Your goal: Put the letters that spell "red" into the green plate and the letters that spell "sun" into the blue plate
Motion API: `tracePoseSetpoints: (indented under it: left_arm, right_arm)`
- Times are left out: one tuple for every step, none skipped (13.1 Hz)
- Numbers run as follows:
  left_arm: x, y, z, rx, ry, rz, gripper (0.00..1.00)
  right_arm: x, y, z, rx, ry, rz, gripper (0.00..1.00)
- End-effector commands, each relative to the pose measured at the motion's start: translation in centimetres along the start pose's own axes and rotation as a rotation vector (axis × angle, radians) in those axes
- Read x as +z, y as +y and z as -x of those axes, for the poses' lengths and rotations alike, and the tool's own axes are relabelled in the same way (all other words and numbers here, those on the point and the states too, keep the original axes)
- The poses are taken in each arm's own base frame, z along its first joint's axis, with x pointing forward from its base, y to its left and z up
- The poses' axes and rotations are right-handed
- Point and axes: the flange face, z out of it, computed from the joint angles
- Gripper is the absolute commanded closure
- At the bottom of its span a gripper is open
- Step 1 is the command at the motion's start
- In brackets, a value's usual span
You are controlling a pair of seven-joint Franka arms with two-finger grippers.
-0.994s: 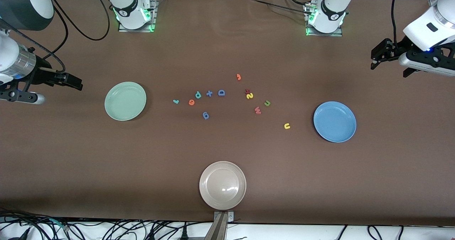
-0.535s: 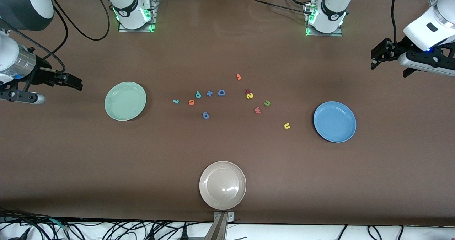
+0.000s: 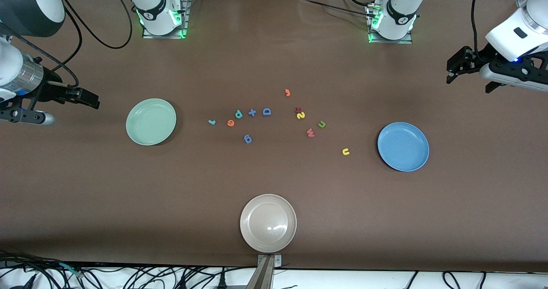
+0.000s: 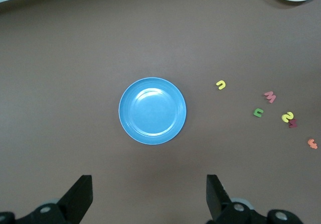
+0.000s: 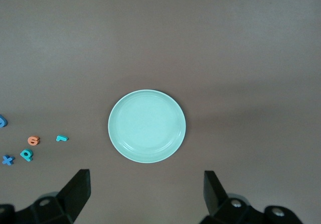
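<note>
On the worktop point(image 3: 274, 66), front view: red letters point(image 3: 230, 123) lie beside green plate point(image 3: 150, 121), nearer right hand point(image 3: 92, 100); sun letters point(image 3: 322, 124) toward blue plate point(image 3: 403, 146), nearer left hand point(image 3: 454, 68). Wrist views: both hands open, empty, one above each plate.

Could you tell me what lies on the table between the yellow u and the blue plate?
Nothing: in the front view the stretch from the yellow u to the blue plate is bare brown table, and the left wrist view shows the same.
</note>
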Motion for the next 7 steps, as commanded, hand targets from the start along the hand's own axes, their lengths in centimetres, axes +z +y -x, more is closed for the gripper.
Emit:
tracePoseSetpoints:
  left_arm:
    - [-0.57,-0.17,-0.18,0.007,-0.002,0.015,0.0]
    - [-0.56,-0.16,-0.16,0.007,-0.004,0.015,0.0]
    - [-0.57,-0.17,-0.18,0.007,-0.002,0.015,0.0]
    - [-0.64,-0.15,-0.12,0.007,-0.002,0.015,0.0]
    - [-0.64,-0.15,-0.12,0.007,-0.002,0.015,0.0]
    - [-0.62,-0.15,-0.09,0.007,-0.005,0.015,0.0]
    - [-0.59,-0.14,-0.06,0.007,-0.008,0.016,0.0]
  right_arm:
    - [-0.56,0.05,-0.06,0.001,-0.003,0.012,0.0]
    - [-0.56,0.06,-0.06,0.001,-0.003,0.014,0.0]
    - [-0.56,0.06,-0.06,0.001,-0.003,0.014,0.0]
    - [-0.56,0.06,-0.06,0.001,-0.003,0.014,0.0]
    - [-0.56,0.15,-0.07,0.003,-0.003,0.014,0.0]
    - [-0.56,0.15,-0.07,0.003,-0.003,0.014,0.0]
    - [-0.56,0.15,-0.07,0.003,-0.003,0.014,0.0]
